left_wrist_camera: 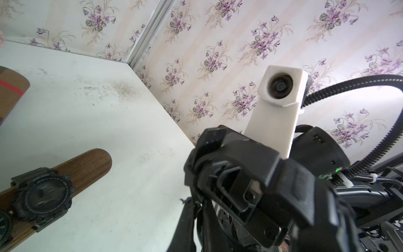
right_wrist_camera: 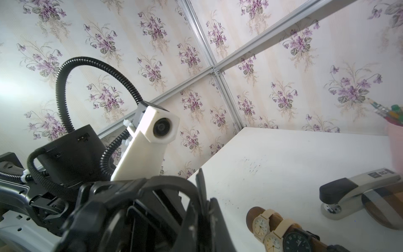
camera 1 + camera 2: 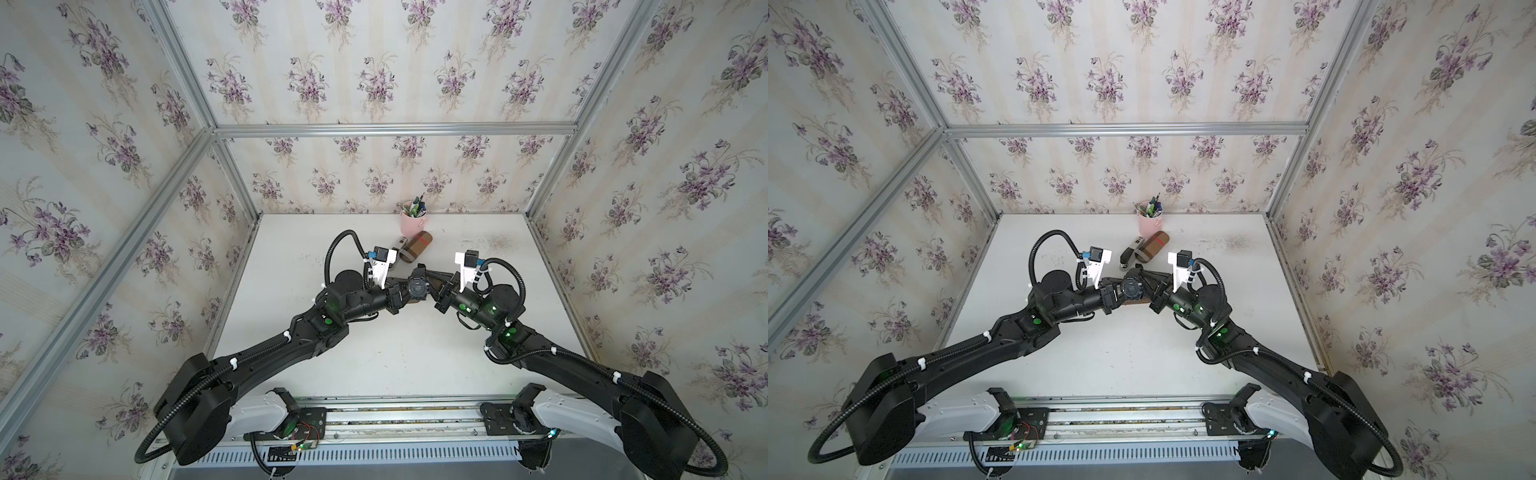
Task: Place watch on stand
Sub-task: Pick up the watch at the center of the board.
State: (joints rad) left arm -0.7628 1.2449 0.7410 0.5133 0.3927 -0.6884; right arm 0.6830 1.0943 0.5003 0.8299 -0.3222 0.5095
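Left wrist view: black watch (image 1: 41,196) wrapped on stand (image 1: 87,165). Both top views: left gripper (image 3: 400,291) at its 9 o'clock, right gripper (image 3: 438,291) at 3, both clenched; contents unclear

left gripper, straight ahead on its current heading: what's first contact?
Probably the right gripper, facing it head-on. The black watch on the stand sits far below that line and wouldn't come first.
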